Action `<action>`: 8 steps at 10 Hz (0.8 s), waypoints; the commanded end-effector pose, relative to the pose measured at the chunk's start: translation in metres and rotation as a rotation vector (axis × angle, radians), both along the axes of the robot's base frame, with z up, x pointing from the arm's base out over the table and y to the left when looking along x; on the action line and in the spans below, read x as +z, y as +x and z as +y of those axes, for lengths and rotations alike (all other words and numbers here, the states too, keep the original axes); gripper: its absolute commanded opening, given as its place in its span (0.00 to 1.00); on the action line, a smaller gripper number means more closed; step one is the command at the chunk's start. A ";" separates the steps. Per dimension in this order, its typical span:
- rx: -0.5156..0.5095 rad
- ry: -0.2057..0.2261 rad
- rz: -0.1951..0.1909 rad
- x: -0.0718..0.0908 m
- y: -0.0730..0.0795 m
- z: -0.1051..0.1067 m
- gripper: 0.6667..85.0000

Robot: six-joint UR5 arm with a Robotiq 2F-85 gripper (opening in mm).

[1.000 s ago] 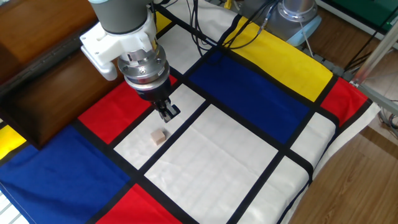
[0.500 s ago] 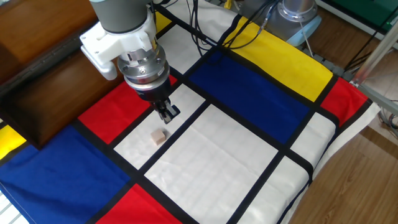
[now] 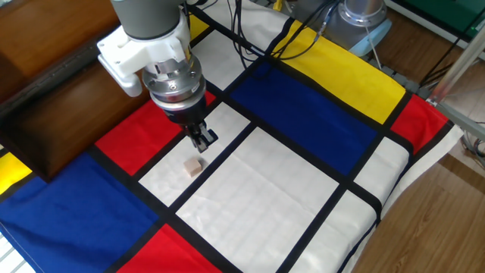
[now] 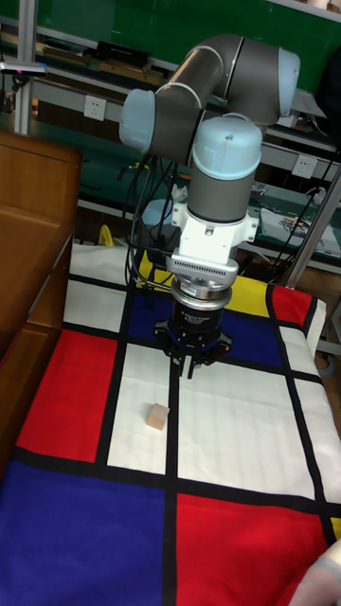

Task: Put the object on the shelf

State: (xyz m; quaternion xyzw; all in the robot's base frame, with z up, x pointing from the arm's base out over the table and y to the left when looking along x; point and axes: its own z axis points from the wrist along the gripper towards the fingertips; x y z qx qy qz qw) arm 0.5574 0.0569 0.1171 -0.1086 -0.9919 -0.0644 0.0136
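Observation:
The object, a tiny pale beige wooden cube [image 3: 195, 166] [image 4: 156, 417], rests on a white panel of the patterned cloth. My gripper [image 3: 203, 139] [image 4: 189, 365] hangs well above the cloth, a short way behind the cube and apart from it. Its dark fingers point down and are nearly closed with nothing between them. The shelf [image 3: 53, 83] [image 4: 28, 246], a large dark brown wooden unit, stands along the left side of the table, well away from the cube.
The table is covered by a cloth of red, blue, yellow and white panels with black bands [image 3: 303, 121]. Black cables [image 3: 250, 30] trail over the far edge behind the arm. The table's right edge drops to a wooden floor [image 3: 439, 220].

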 end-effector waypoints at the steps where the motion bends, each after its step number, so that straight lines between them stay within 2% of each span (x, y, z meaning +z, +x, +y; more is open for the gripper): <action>1: 0.031 -0.052 -0.002 0.000 0.000 -0.014 0.21; 2: 0.055 -0.073 -0.006 0.000 0.000 -0.020 0.26; 3: 0.079 -0.073 -0.015 0.000 0.002 -0.020 0.29; 4: 0.103 -0.071 -0.028 0.000 0.005 -0.019 0.39; 5: 0.106 -0.056 -0.035 -0.004 0.008 -0.016 0.42; 8: 0.112 -0.051 -0.052 -0.033 0.020 -0.012 0.43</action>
